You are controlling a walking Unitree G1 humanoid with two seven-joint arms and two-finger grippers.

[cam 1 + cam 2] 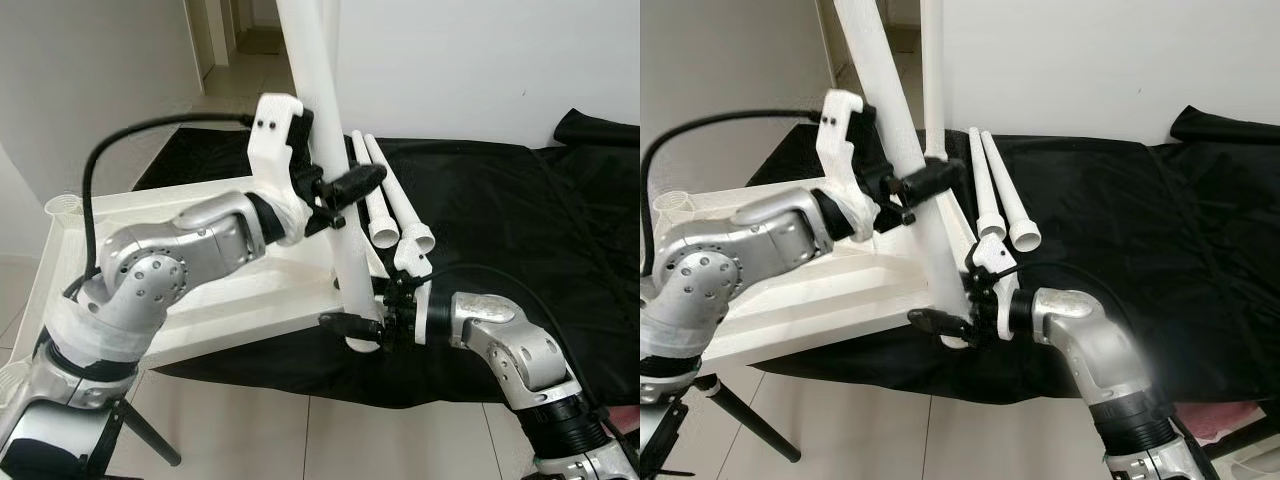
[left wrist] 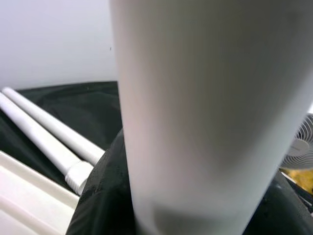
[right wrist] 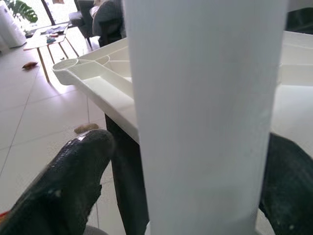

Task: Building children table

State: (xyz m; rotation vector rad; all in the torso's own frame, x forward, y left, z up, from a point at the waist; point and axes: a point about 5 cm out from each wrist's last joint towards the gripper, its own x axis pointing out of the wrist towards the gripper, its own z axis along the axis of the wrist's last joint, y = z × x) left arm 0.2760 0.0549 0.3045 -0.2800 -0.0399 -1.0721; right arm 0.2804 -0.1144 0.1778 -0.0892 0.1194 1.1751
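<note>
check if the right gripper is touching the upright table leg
Touching. In the left eye view the right gripper has its fingers open around the base of the upright table leg.

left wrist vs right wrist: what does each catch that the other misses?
Left wrist: two loose white legs lying side by side on the black cloth, and a fan at the frame edge.

Right wrist: the upturned white tabletop with its round corner socket, tiled floor, and a small table with a plant farther back.

Both: the upright white leg close up between black fingers. The left gripper holds it high, the right gripper is open around its base.
</note>
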